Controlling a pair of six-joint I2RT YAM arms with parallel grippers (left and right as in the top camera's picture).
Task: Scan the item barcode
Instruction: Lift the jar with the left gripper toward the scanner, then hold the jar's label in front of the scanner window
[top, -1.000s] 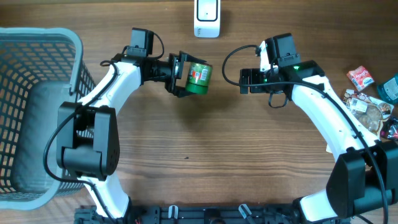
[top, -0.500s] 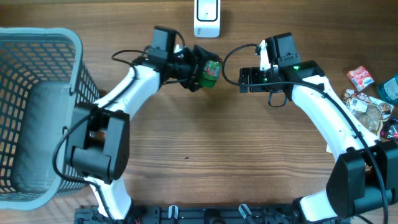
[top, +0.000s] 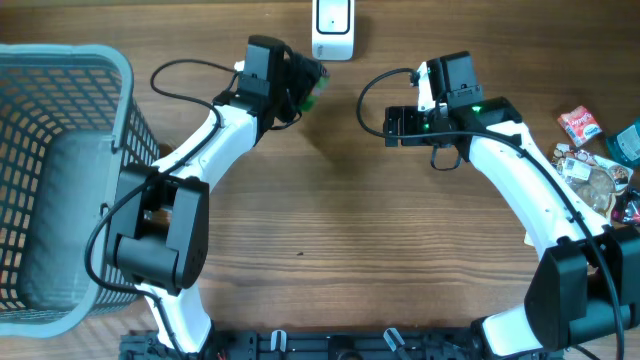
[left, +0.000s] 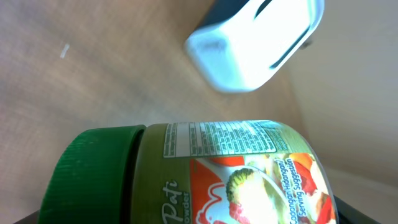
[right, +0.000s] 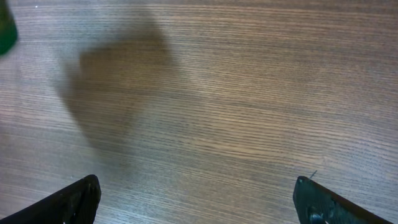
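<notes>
The left gripper is clamped on a green-lidded jar and holds it off the table, just beside the white barcode scanner at the far edge. The jar lies on its side in the grip, so that a length of its label is turned toward the scanner rather than its lid or base; in the left wrist view the strip of fine print runs along the side nearest the scanner's body. No barcode can be made out in either view, so whether the code itself faces the reader cannot be told, and the jar may need to be rolled about its long axis before it reads. The right gripper hangs over bare wood with its jaws wide apart and nothing between them, set well clear of the jar, seemingly parked so as not to block the scanner. A grey plastic basket stands at the left edge, probably the place for scanned goods, while a heap of snack packets lies at the right edge, likely waiting their turn.
</notes>
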